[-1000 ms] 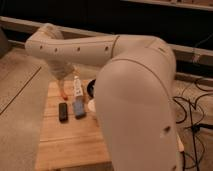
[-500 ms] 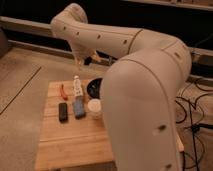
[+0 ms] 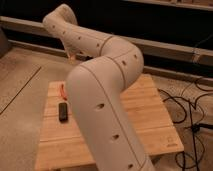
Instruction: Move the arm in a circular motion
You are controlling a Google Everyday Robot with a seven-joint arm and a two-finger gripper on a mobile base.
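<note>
Readable text: you have none to read in this view.
Cream-white robot arm of thick rounded tube segments (image 3: 107, 75): you see only rows of small dark holes on it, with no lettering.
Light wooden table (image 3: 145, 115): a small dark mark (image 3: 172, 141) sits at its near right corner, too blurred for you to read.
Black oblong object (image 3: 63, 111): it lies on the table's left side and its face is unreadable.
Gripper (image 3: 73, 54): it hangs under the arm's far end, partly hidden behind the arm's big bend, and you can read no marking on it.
</note>
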